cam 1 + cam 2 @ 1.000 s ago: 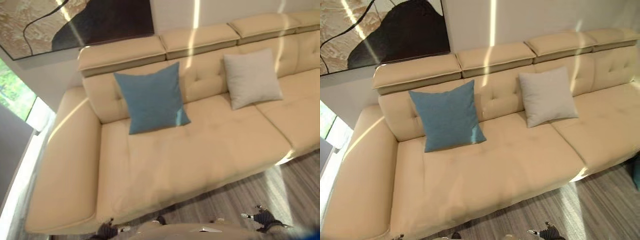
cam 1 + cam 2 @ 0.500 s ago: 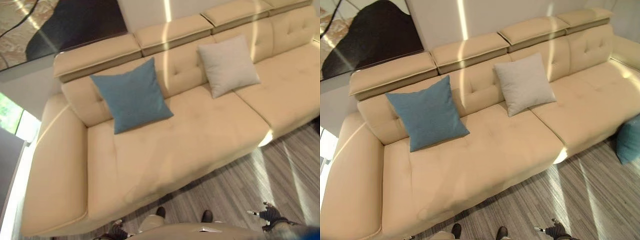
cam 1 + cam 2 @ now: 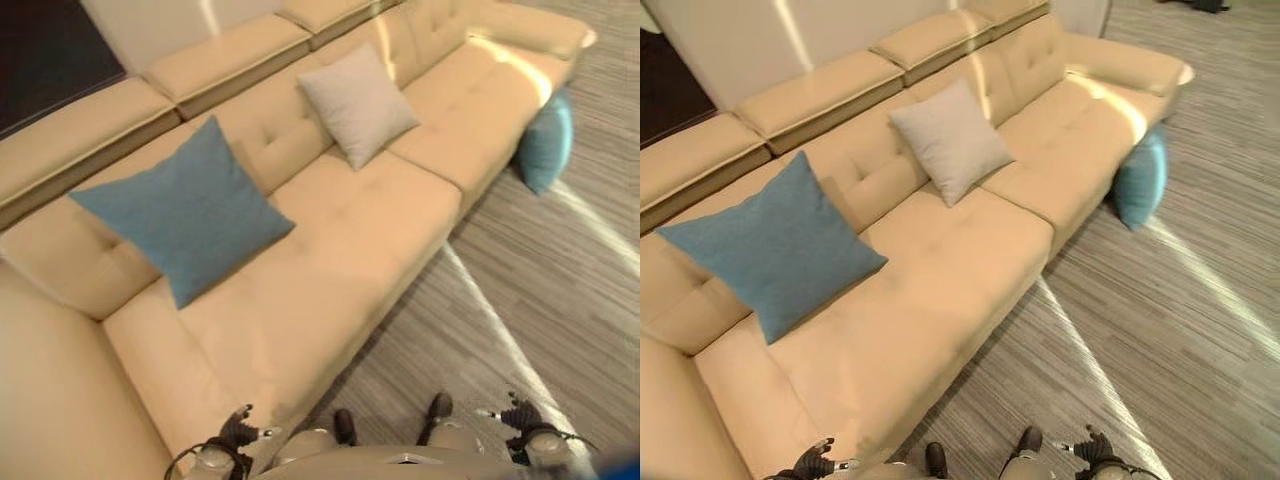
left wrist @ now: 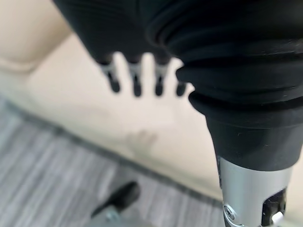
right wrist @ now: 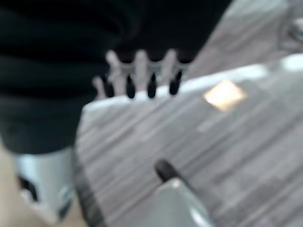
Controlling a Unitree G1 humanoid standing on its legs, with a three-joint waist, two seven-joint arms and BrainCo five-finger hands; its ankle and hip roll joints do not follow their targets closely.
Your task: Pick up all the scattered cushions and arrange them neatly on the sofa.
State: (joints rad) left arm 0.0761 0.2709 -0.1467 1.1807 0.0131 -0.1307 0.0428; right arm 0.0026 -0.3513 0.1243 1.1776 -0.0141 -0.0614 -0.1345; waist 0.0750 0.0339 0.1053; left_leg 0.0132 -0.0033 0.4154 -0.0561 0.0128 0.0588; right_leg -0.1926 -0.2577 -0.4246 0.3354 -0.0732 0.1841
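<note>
Teal square fabric cushion (image 3: 545,140) leans against the beige leather sofa (image 3: 940,270), on the striped grey floor (image 3: 1160,330); left hand (image 4: 142,78) and right hand (image 5: 142,75) hang with fingers straight and apart, holding nothing.

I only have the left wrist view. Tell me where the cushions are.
Observer: Two are on the sofa: a blue cushion and a light grey cushion, both leaning on the backrest.
Operator: Report any off the sofa.
Observer: A teal cushion stands on the floor, leaning against the sofa's front, far off to the robot's right.
Operator: Give me the right hand.
Observer: The right hand hangs low over the floor, fingers straight, holding nothing.
</note>
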